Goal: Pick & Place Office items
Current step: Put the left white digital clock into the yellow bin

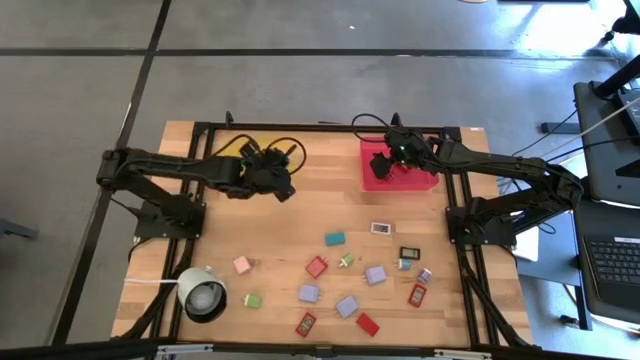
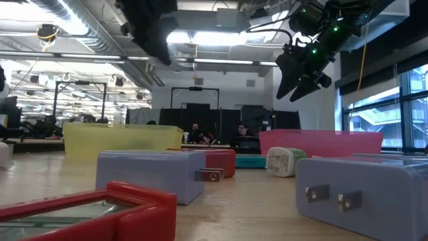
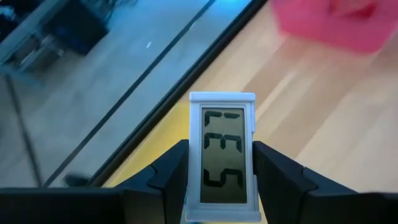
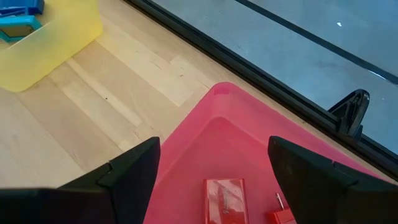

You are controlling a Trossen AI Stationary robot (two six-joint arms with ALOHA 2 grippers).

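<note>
My left gripper (image 3: 221,149) is shut on a small white-framed LCD block (image 3: 222,134), held in the air over the yellow tray (image 3: 146,152) at the table's far left (image 1: 283,185). My right gripper (image 4: 214,155) hangs open above the red tray (image 4: 205,143), touching nothing (image 1: 380,160). Two red items (image 4: 224,199) lie on the red tray's floor. Several office items (image 1: 345,270), red, lilac, teal, pink, green and white, lie flat on the wooden table's near half. My left gripper pinches the LCD block between its two fingers, on the two long sides (image 3: 194,171), toward the end nearest the wrist. The block lies along the fingers and sticks out past their tips. It is lifted clear, its display facing the wrist camera.
A white round cylinder (image 1: 203,295) with a dark centre stands at the near left corner. The yellow tray (image 4: 50,43) holds blue items (image 4: 18,15). A black frame (image 1: 300,128) runs along the table's far edge. Bare wood (image 1: 330,205) lies between the trays and the scattered items.
</note>
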